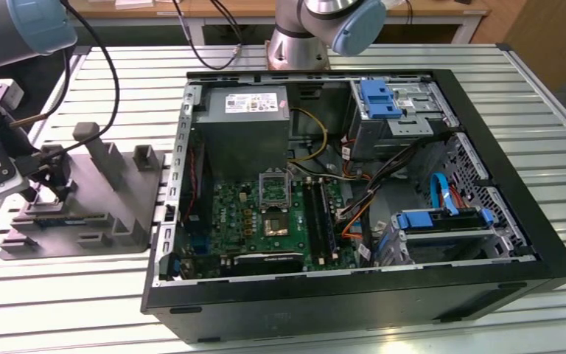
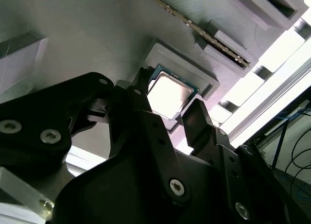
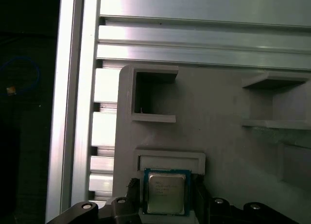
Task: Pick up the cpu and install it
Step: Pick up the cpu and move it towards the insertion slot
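straddling the cpu in the grey fixture on a slatted table, the gripper gapes.

From high up, my exterior view looks steeply down on the slatted counter, taking in the open computer case and the grey fixture. Both wrist views hang close over that fixture, the second wrist view peering past the claw; both share the cpu.

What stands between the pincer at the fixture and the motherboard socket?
In the exterior view, grey upright posts and then the computer case's side wall stand between the pincer, which is over the cpu, and the socket.
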Robot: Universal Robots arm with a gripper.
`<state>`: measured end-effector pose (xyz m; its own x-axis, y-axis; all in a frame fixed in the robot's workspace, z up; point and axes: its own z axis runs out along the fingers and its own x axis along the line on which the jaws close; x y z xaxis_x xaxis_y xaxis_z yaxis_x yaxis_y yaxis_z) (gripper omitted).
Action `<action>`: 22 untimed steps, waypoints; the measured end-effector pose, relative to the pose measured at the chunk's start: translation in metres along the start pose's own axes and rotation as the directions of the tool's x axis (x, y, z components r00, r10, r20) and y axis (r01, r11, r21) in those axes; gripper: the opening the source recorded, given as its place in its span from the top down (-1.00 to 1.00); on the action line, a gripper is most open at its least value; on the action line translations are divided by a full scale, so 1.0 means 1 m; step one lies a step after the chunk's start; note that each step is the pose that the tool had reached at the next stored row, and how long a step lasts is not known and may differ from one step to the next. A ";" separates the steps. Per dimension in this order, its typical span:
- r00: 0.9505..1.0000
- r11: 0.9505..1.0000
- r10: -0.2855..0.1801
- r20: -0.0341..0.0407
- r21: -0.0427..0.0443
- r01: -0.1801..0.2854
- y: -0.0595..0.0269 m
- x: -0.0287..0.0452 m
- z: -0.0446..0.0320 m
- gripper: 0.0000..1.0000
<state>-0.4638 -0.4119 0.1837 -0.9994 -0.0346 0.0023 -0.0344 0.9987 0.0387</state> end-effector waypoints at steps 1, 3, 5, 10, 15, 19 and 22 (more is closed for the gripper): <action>1.000 1.000 0.000 0.000 0.000 0.000 0.0000 0.0000 0.0001 -0.10; 1.000 1.000 0.000 0.000 0.000 0.000 -0.0001 0.0000 0.0001 -0.10; 1.000 1.000 0.000 0.000 0.000 0.000 -0.0001 0.0000 0.0003 -0.10; 1.000 1.000 0.000 0.000 0.000 0.000 -0.0001 0.0000 0.0003 0.06; 1.000 1.000 0.000 0.000 0.000 0.000 -0.0001 0.0000 0.0003 0.06; 1.000 1.000 0.000 0.000 0.001 0.000 -0.0001 -0.0001 -0.0003 0.06; 1.000 1.000 0.000 0.000 0.003 0.000 0.0000 0.0000 -0.0023 0.06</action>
<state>-0.4638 -0.4119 0.1860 -0.9994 -0.0347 0.0025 -0.0345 0.9987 0.0362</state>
